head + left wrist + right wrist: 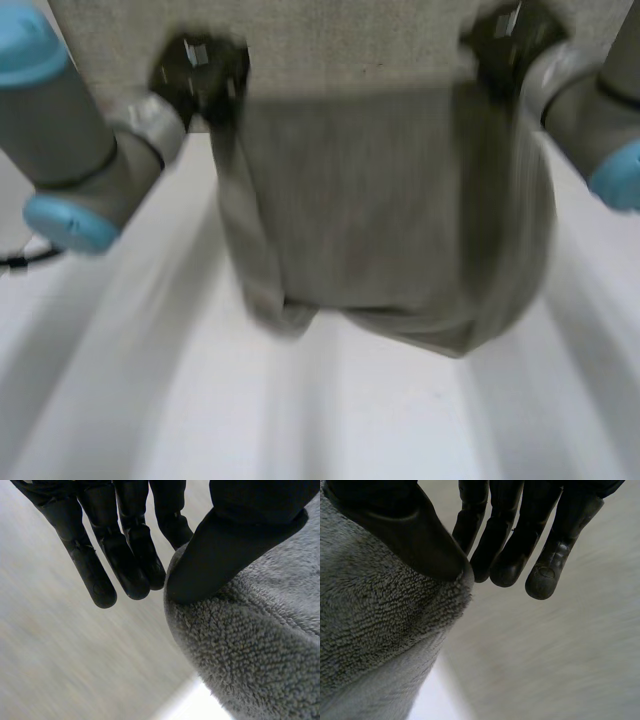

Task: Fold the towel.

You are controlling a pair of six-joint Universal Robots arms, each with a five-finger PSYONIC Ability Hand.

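A grey terry towel (380,200) hangs lifted between my two hands, and its lower edge sags in loose folds just above the white table (150,400). My left hand (200,72) holds one upper corner and my right hand (505,42) the other. In the left wrist view the thumb of my left hand (225,550) presses down on the towel's edge (260,645), pinching it, while the fingers (125,555) stay straight. In the right wrist view the thumb of my right hand (405,535) pinches the towel (375,625) in the same way beside straight fingers (510,545).
My left arm (70,150) and right arm (590,110) flank the hanging towel. White tabletop lies below and in front of the towel.
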